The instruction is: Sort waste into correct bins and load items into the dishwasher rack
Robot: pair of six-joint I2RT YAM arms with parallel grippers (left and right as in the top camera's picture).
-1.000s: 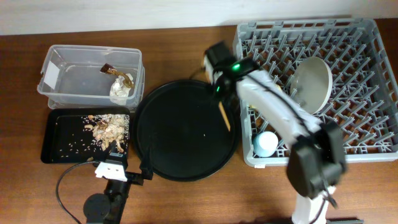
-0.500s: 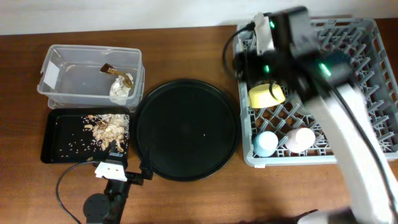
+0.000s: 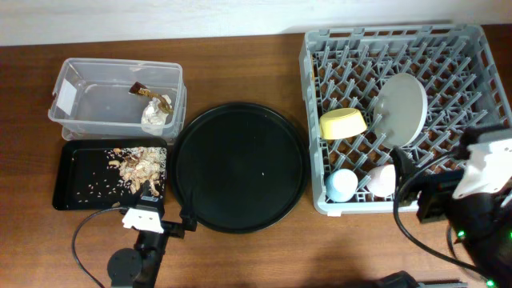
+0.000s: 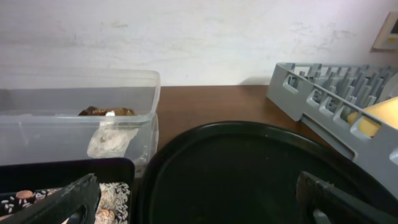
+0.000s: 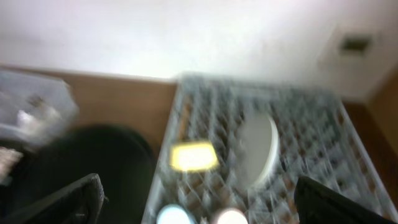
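Overhead: round black tray [image 3: 240, 166] just beside rack [image 3: 392, 32]

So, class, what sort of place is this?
Probably a robot test bench staged as a kitchen clean-up station: a wooden table holds a dishwasher rack with a plate in it, beside a clear tub and a black tray of food scraps.

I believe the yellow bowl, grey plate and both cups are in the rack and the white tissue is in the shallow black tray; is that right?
Not quite: the overhead view shows the white tissue in the clear tub, not the black tray. The rest holds.
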